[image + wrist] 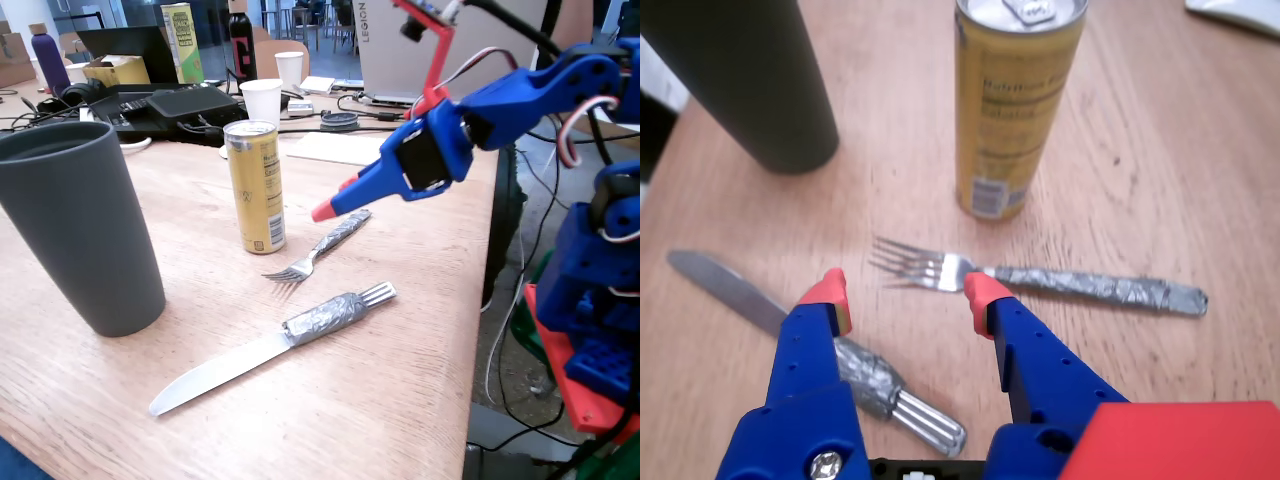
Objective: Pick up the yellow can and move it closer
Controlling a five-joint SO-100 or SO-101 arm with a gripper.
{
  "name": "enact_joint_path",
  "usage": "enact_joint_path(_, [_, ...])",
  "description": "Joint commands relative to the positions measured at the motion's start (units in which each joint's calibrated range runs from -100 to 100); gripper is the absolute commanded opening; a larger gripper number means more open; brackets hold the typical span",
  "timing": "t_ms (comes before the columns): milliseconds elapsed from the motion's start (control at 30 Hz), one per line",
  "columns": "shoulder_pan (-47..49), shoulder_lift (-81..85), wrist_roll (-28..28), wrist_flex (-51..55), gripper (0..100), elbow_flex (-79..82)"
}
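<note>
The yellow can [255, 185] stands upright near the middle of the wooden table; in the wrist view the yellow can [1015, 110] is straight ahead, at the top centre. My blue gripper with red fingertips [328, 210] hovers above the table to the can's right in the fixed view. In the wrist view the gripper [905, 295] is open and empty, a short way back from the can, with its fingertips [985, 292] over a fork.
A large dark grey cup [80, 225] stands left of the can. A fork [320, 245] and a knife [260, 350] with foil-wrapped handles lie in front of it. White paper cups [262, 100], a yellow-green carton [182, 40] and laptops crowd the back.
</note>
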State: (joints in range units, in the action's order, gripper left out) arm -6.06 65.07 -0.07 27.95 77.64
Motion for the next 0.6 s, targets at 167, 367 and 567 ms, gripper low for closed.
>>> enact_joint_path(167, [-11.71, -12.15, -0.24, -12.84, 26, -2.65])
enact_joint_path(367, [-10.02, -17.38, -0.49, -28.53, 26, -2.37])
enact_joint_path(567, [-11.71, -17.47, -4.74, -28.44, 26, -2.27])
